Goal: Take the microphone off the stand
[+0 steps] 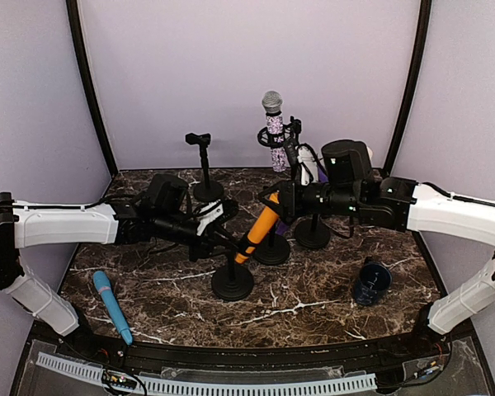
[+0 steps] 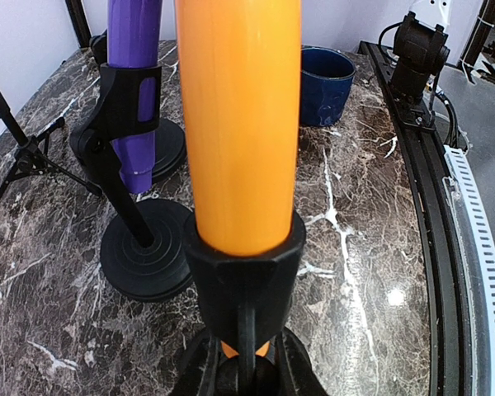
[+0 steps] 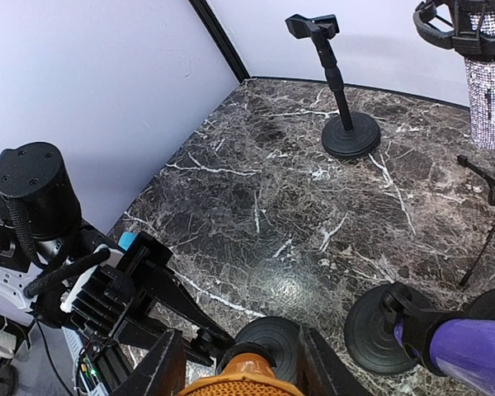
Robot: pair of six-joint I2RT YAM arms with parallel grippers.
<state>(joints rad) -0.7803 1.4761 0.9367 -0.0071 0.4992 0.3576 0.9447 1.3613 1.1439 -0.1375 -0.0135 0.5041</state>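
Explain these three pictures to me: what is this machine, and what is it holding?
It is a two-armed robot bolted to a marble table. One picture looks down from above; the other two come from a camera on each wrist. The left fingers are clamped on a black stand, and the right fingers grip the orange microphone sitting in it. Also on the table: a purple microphone in its stand, a glittery one in a holder, an empty stand, a blue microphone lying flat and a dark blue cup.
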